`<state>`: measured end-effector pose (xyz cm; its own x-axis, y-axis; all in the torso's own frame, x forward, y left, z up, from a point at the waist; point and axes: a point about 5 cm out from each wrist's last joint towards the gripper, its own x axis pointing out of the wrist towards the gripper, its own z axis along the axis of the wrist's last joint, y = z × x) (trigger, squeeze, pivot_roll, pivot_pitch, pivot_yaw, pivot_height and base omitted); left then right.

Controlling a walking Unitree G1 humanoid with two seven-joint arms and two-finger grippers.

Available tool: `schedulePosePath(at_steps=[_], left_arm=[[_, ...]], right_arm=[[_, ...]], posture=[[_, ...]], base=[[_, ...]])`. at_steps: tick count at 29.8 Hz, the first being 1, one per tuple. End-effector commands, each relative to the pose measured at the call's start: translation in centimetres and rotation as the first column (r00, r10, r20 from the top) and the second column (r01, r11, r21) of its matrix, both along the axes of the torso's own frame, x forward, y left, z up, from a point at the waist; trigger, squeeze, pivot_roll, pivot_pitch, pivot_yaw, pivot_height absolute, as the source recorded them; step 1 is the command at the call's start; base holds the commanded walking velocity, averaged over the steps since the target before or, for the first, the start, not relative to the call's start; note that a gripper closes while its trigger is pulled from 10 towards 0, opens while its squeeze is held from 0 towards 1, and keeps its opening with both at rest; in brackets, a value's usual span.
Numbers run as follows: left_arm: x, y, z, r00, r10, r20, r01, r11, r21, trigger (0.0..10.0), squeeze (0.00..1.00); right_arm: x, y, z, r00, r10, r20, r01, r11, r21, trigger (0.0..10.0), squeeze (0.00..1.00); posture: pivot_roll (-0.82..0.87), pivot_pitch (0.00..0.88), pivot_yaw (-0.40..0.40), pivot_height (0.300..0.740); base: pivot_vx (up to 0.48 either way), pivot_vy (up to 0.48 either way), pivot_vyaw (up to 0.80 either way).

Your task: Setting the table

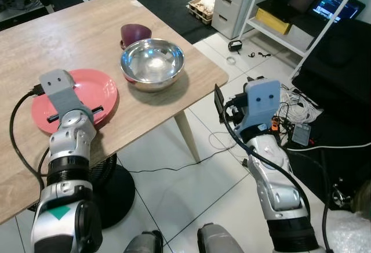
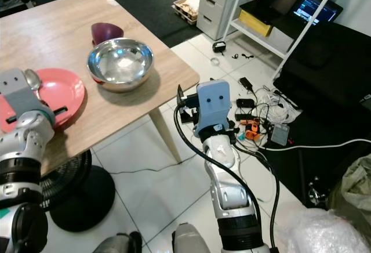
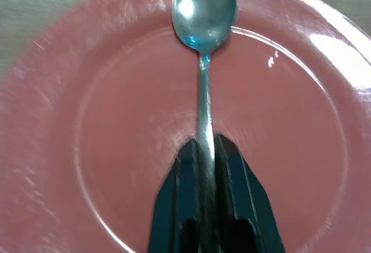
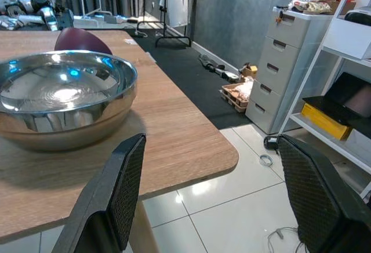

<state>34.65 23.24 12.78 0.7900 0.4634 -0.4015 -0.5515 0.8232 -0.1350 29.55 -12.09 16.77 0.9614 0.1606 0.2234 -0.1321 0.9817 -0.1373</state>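
A pink plate [image 1: 101, 87] lies on the wooden table [image 1: 69, 32] near its front edge. My left gripper [image 3: 204, 147] hangs just above the plate's middle, shut on the handle of a metal spoon [image 3: 204, 9]. The spoon's bowl reaches toward the plate's far rim and also peeks out beside my wrist as the spoon [image 2: 32, 79]. Right of the plate stands a steel bowl [image 1: 152, 62], with a small purple bowl [image 1: 135, 33] behind it. My right gripper [image 4: 211, 143] is open and empty, off the table by its right corner, facing past the steel bowl [image 4: 58, 99].
A black round stand base [image 1: 116, 189] sits on the tiled floor under the table's front edge. Cables and small gadgets [image 1: 293, 116] litter the floor to the right. A white shelf [image 1: 290, 26], grey drawers [image 1: 235, 0] and a black sofa [image 1: 342, 55] stand beyond.
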Motion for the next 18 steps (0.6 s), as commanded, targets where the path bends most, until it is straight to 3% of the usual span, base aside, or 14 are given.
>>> schedulePosePath(at_steps=[1, 2, 3, 5, 7, 8, 10, 11, 12, 15, 16, 18], left_arm=[[-0.9, -1.4, -2.4, 0.995, -0.048, -0.085, 0.044, 0.998, -0.047, 0.0, 0.0], [-0.9, -2.4, -2.5, 0.994, -0.077, -0.083, 0.073, 0.996, -0.049, 0.0, 0.0], [-0.9, -2.4, -2.5, 0.994, -0.077, -0.083, 0.073, 0.996, -0.049, 0.0, 0.0], [-1.0, -3.7, -2.2, 0.992, -0.111, -0.061, 0.113, 0.993, 0.034, 0.0, 0.0], [-1.0, -3.7, -2.2, 0.992, -0.111, -0.061, 0.113, 0.993, 0.034, 0.0, 0.0], [-1.1, -3.9, -1.6, 0.993, -0.115, -0.041, 0.119, 0.985, 0.128, 3.1, 0.0], [-1.1, -3.9, -1.6, 0.993, -0.115, -0.041, 0.119, 0.985, 0.128, 3.1, 0.0], [-1.1, -4.1, -0.7, 0.992, -0.125, -0.003, 0.122, 0.962, 0.243, 10.0, 0.0], [-1.1, -4.4, 0.7, 0.985, -0.161, 0.065, 0.127, 0.924, 0.361, 10.0, 0.0], [-1.1, -4.4, 0.7, 0.985, -0.161, 0.065, 0.127, 0.924, 0.361, 10.0, 0.0], [-1.2, -4.7, 1.9, 0.972, -0.199, 0.121, 0.129, 0.892, 0.433, 10.0, 0.0], [-1.2, -4.7, 1.9, 0.972, -0.199, 0.121, 0.129, 0.892, 0.433, 10.0, 0.0]], right_arm=[[-0.1, -0.1, -0.2, 1.0, -0.003, -0.017, 0.003, 1.0, 0.007, 10.0, 0.0], [0.0, -0.1, -0.2, 1.0, -0.004, -0.016, 0.004, 1.0, 0.007, 10.0, 0.0], [0.0, -0.1, -0.2, 1.0, -0.004, -0.016, 0.004, 1.0, 0.007, 10.0, 0.0], [0.0, -0.2, -0.1, 1.0, -0.006, -0.014, 0.006, 1.0, 0.007, 10.0, 0.0], [0.0, -0.2, -0.1, 1.0, -0.006, -0.014, 0.006, 1.0, 0.007, 10.0, 0.0], [0.0, -0.2, -0.1, 1.0, -0.006, -0.015, 0.006, 1.0, 0.006, 10.0, 0.0], [0.0, -0.2, -0.1, 1.0, -0.006, -0.015, 0.006, 1.0, 0.006, 10.0, 0.0], [0.0, -0.3, -0.1, 1.0, -0.006, -0.015, 0.006, 1.0, 0.006, 10.0, 0.0], [0.0, -0.2, -0.1, 1.0, -0.005, -0.015, 0.005, 1.0, 0.008, 10.0, 0.0], [0.0, -0.2, -0.1, 1.0, -0.005, -0.015, 0.005, 1.0, 0.008, 10.0, 0.0], [0.1, -0.2, -0.1, 1.0, -0.003, -0.013, 0.004, 1.0, 0.01, 10.0, 0.0], [0.1, -0.2, -0.1, 1.0, -0.003, -0.013, 0.004, 1.0, 0.01, 10.0, 0.0]], posture=[[-0.14, 0.09, 0.06, 0.74], [-0.14, 0.091, 0.06, 0.74], [-0.14, 0.091, 0.06, 0.74], [-0.14, 0.09, 0.058, 0.74], [-0.14, 0.09, 0.058, 0.74], [-0.14, 0.09, 0.056, 0.74], [-0.14, 0.09, 0.056, 0.74], [-0.14, 0.088, 0.055, 0.74], [-0.13, 0.085, 0.053, 0.74], [-0.13, 0.085, 0.053, 0.74], [-0.13, 0.085, 0.053, 0.74], [-0.13, 0.085, 0.053, 0.74]], base=[[0.0, 0.0, 0.0], [0.0, 0.0, 0.0], [0.0, 0.0, 0.0], [0.0, 0.0, 0.0], [0.0, 0.0, 0.0], [0.0, 0.0, 0.0], [0.0, 0.0, 0.0], [0.0, 0.0, 0.0], [0.0, 0.0, 0.0], [0.0, 0.0, 0.0], [0.0, 0.0, 0.0], [0.0, 0.0, 0.0]])
